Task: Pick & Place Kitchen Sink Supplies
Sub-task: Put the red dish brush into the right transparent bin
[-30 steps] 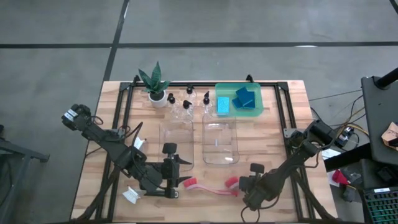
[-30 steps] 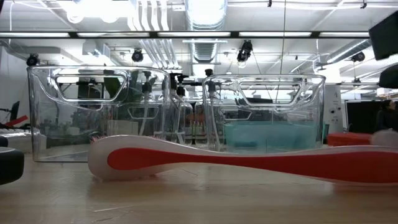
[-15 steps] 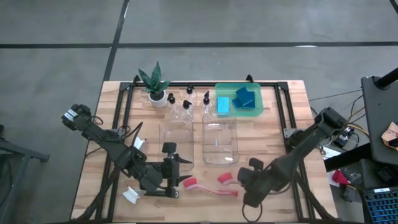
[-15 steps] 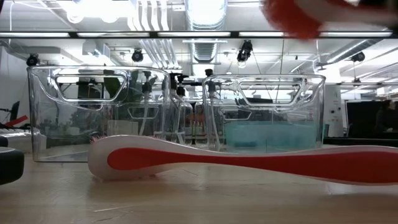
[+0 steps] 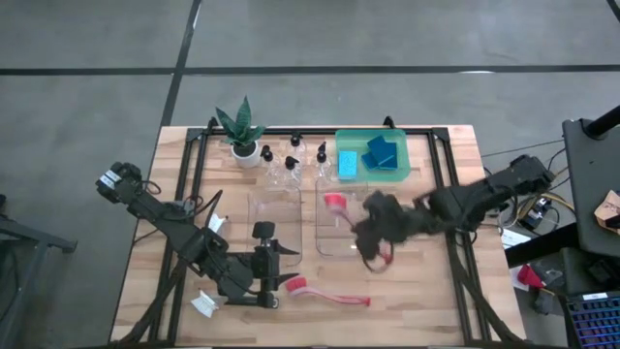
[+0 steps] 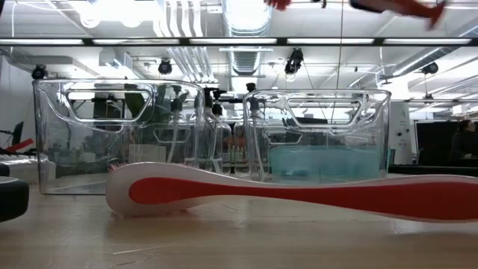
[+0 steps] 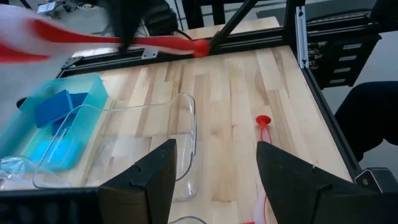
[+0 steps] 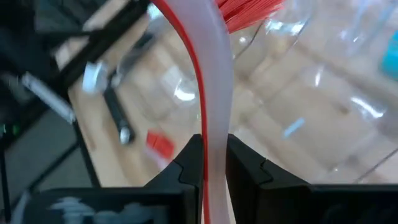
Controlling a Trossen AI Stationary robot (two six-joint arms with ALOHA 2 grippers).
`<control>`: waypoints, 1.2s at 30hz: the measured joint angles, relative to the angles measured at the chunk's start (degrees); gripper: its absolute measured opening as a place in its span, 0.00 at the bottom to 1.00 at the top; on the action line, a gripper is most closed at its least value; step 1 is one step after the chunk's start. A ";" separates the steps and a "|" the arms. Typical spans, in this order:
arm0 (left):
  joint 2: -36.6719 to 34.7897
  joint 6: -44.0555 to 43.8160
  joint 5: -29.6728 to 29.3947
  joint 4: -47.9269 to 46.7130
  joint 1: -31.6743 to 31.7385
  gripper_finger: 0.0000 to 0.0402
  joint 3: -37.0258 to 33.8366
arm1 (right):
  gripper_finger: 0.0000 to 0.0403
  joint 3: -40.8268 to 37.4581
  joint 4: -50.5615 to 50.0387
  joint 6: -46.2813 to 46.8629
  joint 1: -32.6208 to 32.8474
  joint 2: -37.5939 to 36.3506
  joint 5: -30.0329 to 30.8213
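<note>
We have the right gripper [image 5: 371, 236] clamped narrow on a red long-handled brush [image 5: 341, 209], fingers pinching the handle in the right wrist view [image 8: 211, 106]. A second ago that brush lay at the near edge of the tabletop; now it's lifted and carried over the right clear bin [image 5: 343, 222], bristle head above the bin's far end. So one brush is picked and, in our judgement, roughly lined up for a drop.

The second red brush [image 5: 329, 294] hasn't moved, flat near the near edge, just right of the left gripper [image 5: 278, 268]. The left gripper hasn't moved either: fingers half open, holding nothing, by the near end of the left clear bin [image 5: 275, 225].

Rest of the supplies:
- blue sponges [image 5: 386, 152] in the green tray [image 5: 400, 175] at the far edge
- clear black-topped bottles [image 5: 292, 160] between the tray and the potted plant [image 5: 240, 129] near the far left corner
- something white [image 5: 205, 303] under the left arm; we can't tell what it is

Room to move: the carried brush looks about as long as the bin, so the handle end hanging toward the near rim could catch. The bins sit close together and the bottles crowd their far ends. Open tabletop is right of the right bin and along the near edge.
</note>
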 joint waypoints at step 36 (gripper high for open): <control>0.00 -1.60 0.04 0.03 0.02 0.53 0.00 | 0.10 -1.64 3.39 -2.19 -21.28 18.76 -15.00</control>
